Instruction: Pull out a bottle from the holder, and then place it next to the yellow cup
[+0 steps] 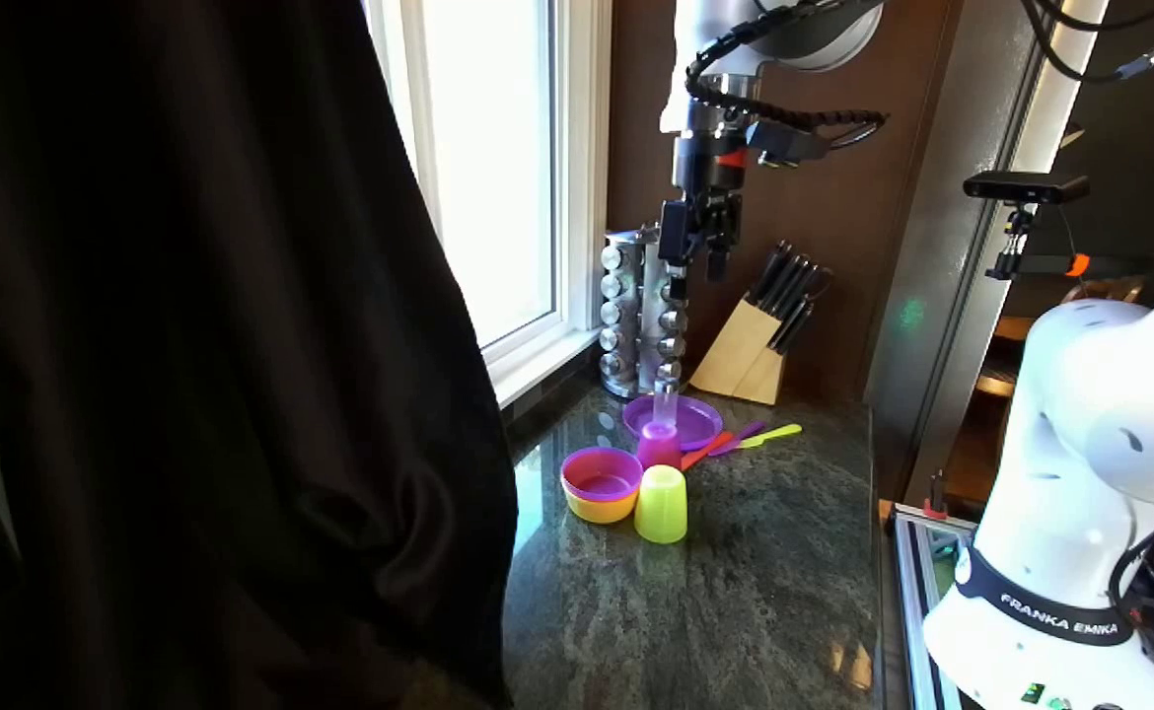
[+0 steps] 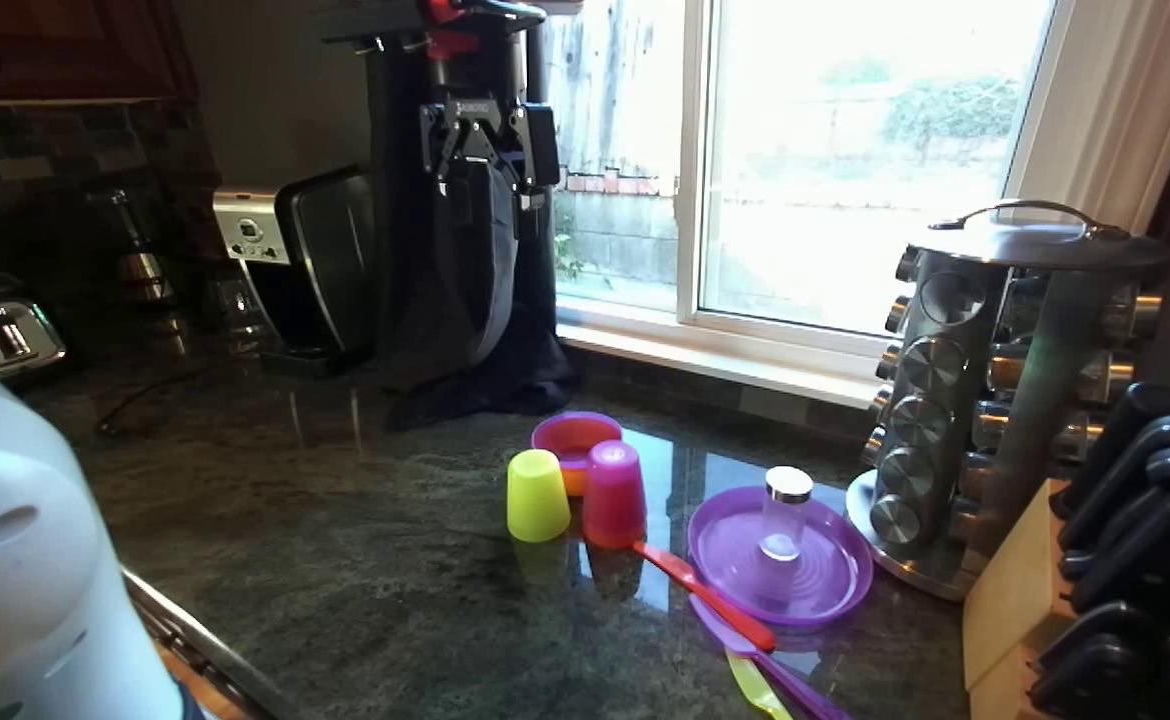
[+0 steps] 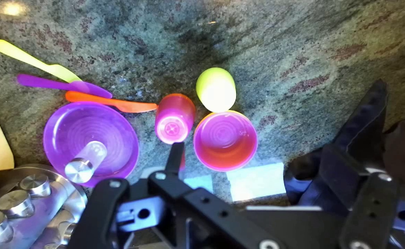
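Note:
The holder (image 1: pixel 621 316) is a tall silvery rack of jars near the window; it also shows in an exterior view (image 2: pixel 930 420) and the wrist view (image 3: pixel 17 204). A clear bottle with a silver cap (image 2: pixel 783 525) stands upright on the purple plate (image 2: pixel 840 590), also seen in the wrist view with its bottle cap (image 3: pixel 79 170). The yellow cup (image 2: pixel 537 495), yellow-green and upside down, stands beside the pink cup; the yellow cup (image 3: pixel 216 90) shows in the wrist view. My gripper (image 2: pixel 492 215) is open and empty, high above the counter; the gripper (image 3: pixel 271 147) spans wide in the wrist view.
An upside-down pink cup (image 2: pixel 615 495) and stacked bowls (image 3: pixel 225 141) stand next to the yellow cup. Red, purple and yellow knives, including the red knife (image 2: pixel 700 590), lie by the plate. A knife block (image 1: pixel 745 360) stands beside the holder. A dark curtain (image 1: pixel 242 345) hangs by the window.

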You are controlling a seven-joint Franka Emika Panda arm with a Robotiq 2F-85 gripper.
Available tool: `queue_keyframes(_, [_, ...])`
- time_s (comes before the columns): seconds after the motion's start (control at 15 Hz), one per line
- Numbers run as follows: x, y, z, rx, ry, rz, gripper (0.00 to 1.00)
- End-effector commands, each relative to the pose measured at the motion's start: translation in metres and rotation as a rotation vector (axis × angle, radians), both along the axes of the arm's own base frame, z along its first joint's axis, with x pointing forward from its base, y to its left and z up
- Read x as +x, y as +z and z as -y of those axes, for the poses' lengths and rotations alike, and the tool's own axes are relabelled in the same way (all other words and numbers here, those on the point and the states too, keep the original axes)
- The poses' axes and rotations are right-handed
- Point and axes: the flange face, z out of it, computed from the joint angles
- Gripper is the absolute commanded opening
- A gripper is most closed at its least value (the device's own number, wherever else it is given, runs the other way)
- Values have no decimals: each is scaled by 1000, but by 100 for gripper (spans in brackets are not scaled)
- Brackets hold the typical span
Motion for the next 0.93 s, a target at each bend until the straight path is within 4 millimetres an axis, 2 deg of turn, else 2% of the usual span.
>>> queue_keyframes(0.0, [0,1,0,0,0,-1,100])
queue_keyframes(0.07, [5,5,5,-55,43,116,100])
queue_keyframes(0.27, [13,10,34,-153,130,239,100])
queue_keyframes(0.53, [12,15,98,-249,230,446,100])
queue_keyframes(0.73, [5,5,150,-229,159,651,100])
queue_keyframes(0.87, [-5,-18,178,-213,94,735,100])
